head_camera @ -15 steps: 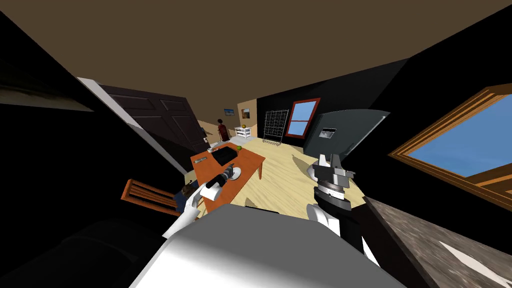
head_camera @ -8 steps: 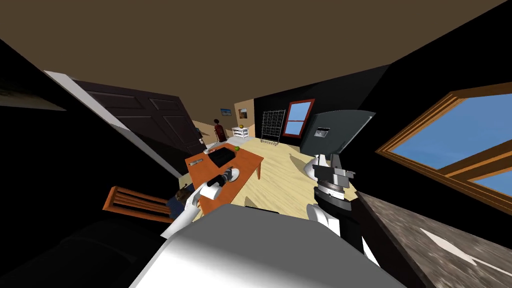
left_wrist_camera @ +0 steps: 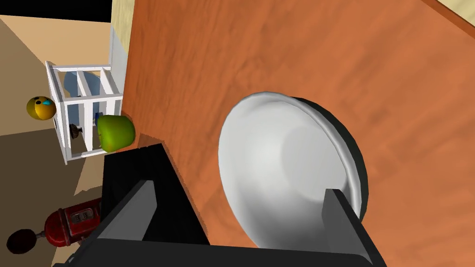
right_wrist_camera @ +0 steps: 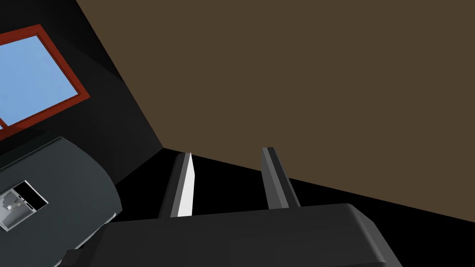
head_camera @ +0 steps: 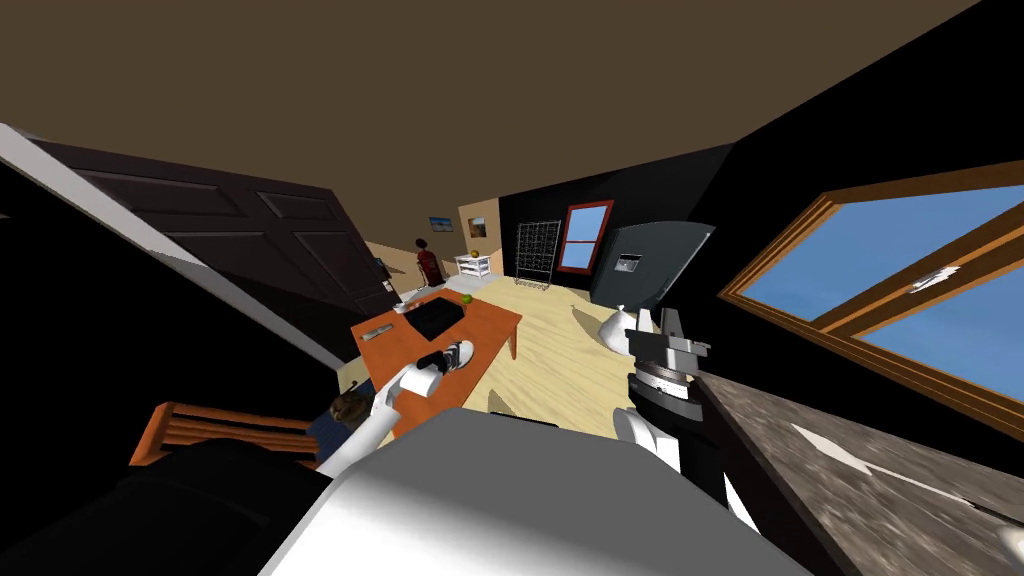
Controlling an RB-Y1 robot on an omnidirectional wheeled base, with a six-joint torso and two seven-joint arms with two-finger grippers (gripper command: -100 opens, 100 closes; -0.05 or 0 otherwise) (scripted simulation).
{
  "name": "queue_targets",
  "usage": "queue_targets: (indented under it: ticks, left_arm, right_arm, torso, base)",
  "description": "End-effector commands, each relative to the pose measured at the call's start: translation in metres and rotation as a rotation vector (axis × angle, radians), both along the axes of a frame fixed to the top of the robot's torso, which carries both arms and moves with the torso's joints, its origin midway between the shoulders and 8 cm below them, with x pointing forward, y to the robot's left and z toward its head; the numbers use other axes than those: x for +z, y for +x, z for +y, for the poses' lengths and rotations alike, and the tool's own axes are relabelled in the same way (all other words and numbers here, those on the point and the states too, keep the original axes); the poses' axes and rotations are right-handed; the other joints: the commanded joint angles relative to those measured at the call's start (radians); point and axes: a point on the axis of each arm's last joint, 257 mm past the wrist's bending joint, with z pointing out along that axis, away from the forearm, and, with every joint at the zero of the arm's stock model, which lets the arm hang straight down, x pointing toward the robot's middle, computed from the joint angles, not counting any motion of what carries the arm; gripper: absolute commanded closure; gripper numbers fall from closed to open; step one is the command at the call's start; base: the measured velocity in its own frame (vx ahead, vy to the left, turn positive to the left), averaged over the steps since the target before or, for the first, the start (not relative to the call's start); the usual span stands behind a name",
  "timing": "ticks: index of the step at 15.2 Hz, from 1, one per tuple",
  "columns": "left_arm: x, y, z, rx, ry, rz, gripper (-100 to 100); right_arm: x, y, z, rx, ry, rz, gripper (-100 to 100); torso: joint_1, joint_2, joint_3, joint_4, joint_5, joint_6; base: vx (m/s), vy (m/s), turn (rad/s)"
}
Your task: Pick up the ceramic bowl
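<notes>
The bowl (left_wrist_camera: 283, 167) is round and shallow, plain white to light grey, with a smooth inside, a flat bottom and a thin rim. A dark crescent shows behind this rim. It sits on the table (head_camera: 490, 322), a flat orange-brown top with soft streaks like wood, at about 11 o'clock from me, on the nearer part of the top. The left gripper (left_wrist_camera: 240, 187) hangs just over it with its two thin grey blades spread wide. One blade stands in front of the bowl's rim and the other is outside the bowl, over a black slab (left_wrist_camera: 134, 171). I cannot tell if a blade touches the bowl. In the head view this flat, rectangular slab lies at 11 o'clock from the bowl, and a small rounded green thing (left_wrist_camera: 116, 133) lies further, at 12 o'clock. The right gripper (right_wrist_camera: 228, 153) is raised at about 1 o'clock, its blades apart with nothing between them.
</notes>
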Motion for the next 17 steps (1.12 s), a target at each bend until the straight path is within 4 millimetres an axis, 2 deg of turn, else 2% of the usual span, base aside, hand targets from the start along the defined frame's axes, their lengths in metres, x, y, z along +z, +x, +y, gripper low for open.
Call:
queue_targets:
  ticks: [1, 2, 8, 17]
  left_arm:
    - [-0.014, -0.010, 0.007, 0.030, -0.011, 0.056, -100]
    - [-0.024, -0.018, 0.014, 0.059, -0.025, 0.099, -100]
    - [-0.054, -0.048, 0.031, 0.151, -0.058, 0.247, -100]
    - [-0.085, -0.091, 0.048, 0.274, -0.098, 0.429, -100]
  right_arm:
    - [0.000, 0.000, 0.000, 0.000, 0.000, 0.000, 0]
    - [0.000, 0.000, 0.000, 0.000, 0.000, 0.000, 0]
    - [0.000, 0.000, 0.000, 0.000, 0.000, 0.000, 0]
    - [0.000, 0.000, 0.000, 0.000, 0.000, 0.000, 0]
  torso:
    - [0.000, 0.000, 0.000, 0.000, 0.000, 0.000]
    - [0.000, 0.000, 0.000, 0.000, 0.000, 0.000]
    - [0.000, 0.000, 0.000, 0.000, 0.000, 0.000]
    - [0.000, 0.000, 0.000, 0.000, 0.000, 0.000]
  base:
    - [0.009, 0.020, -0.134]
    - [0.009, 0.018, -0.174]
    - [0.010, 0.020, -0.135]
    - [0.007, 0.018, -0.113]
